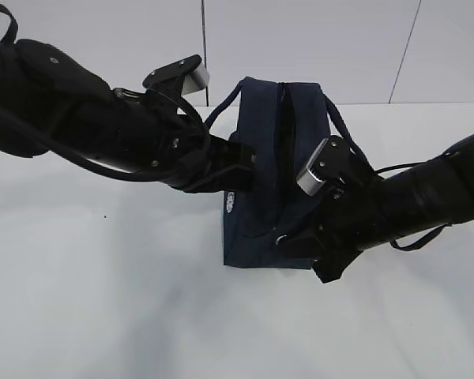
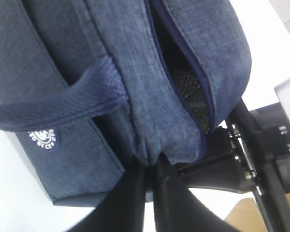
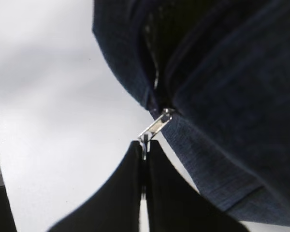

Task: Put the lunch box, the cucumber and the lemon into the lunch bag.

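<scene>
The dark navy lunch bag (image 1: 261,213) stands on the white table with its top zipper partly open (image 2: 183,79). Its white round logo (image 2: 42,137) faces the left side. My left gripper (image 2: 150,166) is shut on a fold of the bag's fabric at the end of the zipper; in the exterior view the left gripper (image 1: 243,164) presses against the bag's left side. My right gripper (image 3: 145,143) is shut on the metal zipper pull (image 3: 157,124) at the bag's near end (image 1: 283,239). The lunch box, the cucumber and the lemon are out of view.
A loop handle (image 2: 63,104) hangs across the bag's side. The white table (image 1: 103,300) spreads all round, with a pale wall behind. The right arm's black frame (image 2: 270,145) sits close beside the bag, and a tan cardboard-like surface (image 2: 241,217) shows beyond the table.
</scene>
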### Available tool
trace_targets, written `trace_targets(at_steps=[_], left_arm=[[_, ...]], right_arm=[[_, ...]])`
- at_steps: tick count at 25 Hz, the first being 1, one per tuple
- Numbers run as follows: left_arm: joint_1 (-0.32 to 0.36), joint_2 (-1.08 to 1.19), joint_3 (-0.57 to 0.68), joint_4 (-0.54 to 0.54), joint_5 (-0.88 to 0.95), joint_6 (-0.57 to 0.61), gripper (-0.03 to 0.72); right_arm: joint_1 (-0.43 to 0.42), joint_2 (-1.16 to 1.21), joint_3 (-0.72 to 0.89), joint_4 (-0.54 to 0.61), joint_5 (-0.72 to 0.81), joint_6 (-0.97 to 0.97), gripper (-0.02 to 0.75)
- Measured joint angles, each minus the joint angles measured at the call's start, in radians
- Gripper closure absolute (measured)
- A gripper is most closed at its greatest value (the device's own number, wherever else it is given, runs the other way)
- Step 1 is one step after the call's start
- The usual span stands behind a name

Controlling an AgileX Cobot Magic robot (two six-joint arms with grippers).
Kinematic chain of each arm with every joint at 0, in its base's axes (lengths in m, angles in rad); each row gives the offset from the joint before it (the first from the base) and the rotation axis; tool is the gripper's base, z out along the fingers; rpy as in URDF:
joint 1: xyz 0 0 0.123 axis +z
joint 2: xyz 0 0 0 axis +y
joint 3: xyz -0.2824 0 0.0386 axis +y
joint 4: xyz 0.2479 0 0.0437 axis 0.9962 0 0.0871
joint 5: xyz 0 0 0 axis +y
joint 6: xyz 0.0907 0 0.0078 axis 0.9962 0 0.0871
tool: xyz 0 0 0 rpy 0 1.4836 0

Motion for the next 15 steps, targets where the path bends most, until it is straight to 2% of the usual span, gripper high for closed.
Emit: trace_targets(at_steps=[15], left_arm=[[0.0, 0.0, 0.0, 0.0, 0.0, 0.0, 0.694]], right_arm=[[0.0, -0.075, 0.0, -0.032, 0.0, 0.065, 0.731]])
